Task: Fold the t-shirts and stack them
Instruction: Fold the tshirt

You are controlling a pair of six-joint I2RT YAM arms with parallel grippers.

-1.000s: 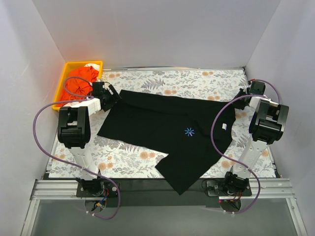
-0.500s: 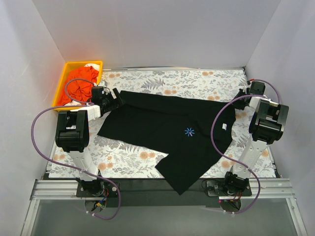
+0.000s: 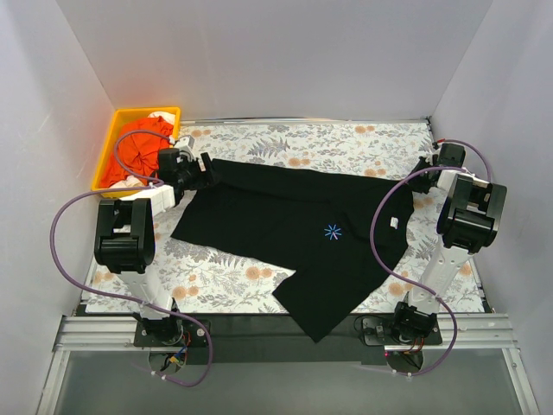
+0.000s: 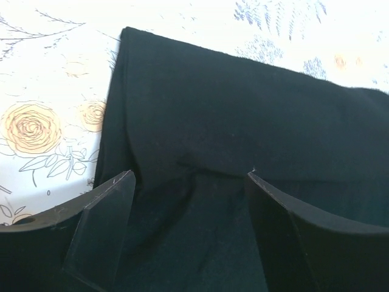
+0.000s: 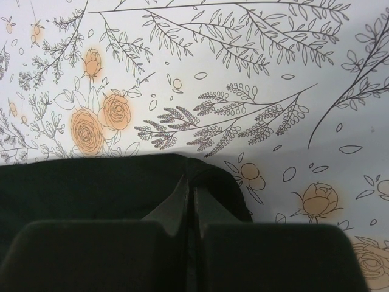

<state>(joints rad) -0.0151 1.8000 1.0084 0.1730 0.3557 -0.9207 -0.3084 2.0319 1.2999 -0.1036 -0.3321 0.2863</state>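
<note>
At ten o'clock, your left gripper [image 4: 190,177] straddles the black t-shirt [image 3: 294,216] edge, jaws apart: press lower before closing. Your right gripper [image 5: 189,184] clamps its two-o'clock corner.

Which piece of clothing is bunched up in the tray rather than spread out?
The orange garment, crumpled in the yellow tray at the far left. The black t-shirt lies spread across the floral table.

Carrying a black t-shirt [image 3: 285,220], spread out across the middle of the floral-printed table [image 3: 346,138] and trailing over the near edge. Also holding a yellow tray [image 3: 143,111] just beyond the t-shirt's far-left corner, close beside it.
</note>
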